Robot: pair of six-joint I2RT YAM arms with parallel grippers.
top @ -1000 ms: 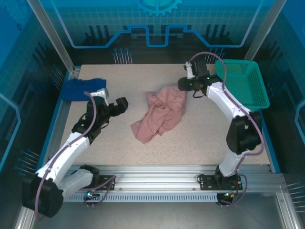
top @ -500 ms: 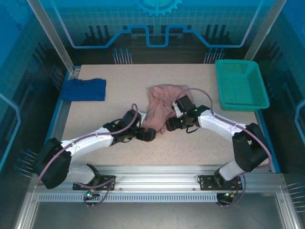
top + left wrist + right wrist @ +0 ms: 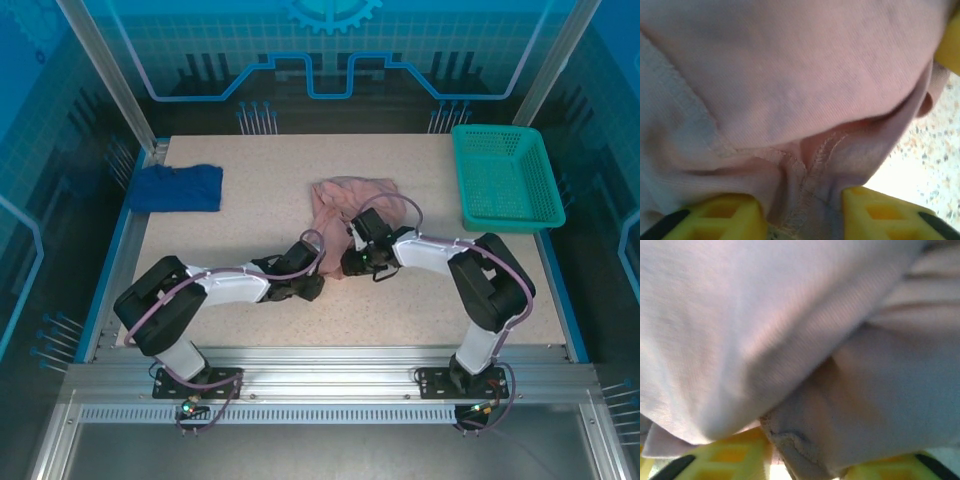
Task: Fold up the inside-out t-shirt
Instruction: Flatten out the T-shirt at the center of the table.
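Dusty-pink t-shirt cloth, between the closing left gripper and right gripper jaws, hides most of their tips.

T-shirt near end, top view: covered by left gripper and right gripper.
Left fingers, wrist view: cut off by lower edge.
Right grip, wrist view: blurred, pinch unclear.
T-shirt outline, wrist views: running off the frame.

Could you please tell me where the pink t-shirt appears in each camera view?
Top external: t-shirt crumpled mid-table, its near edge at the left gripper and right gripper.
Left wrist: t-shirt across most of the frame, stitched hem between the yellow fingers.
Right wrist: t-shirt folds across the frame, hem between the fingers.
Shared landmark: that near hem.
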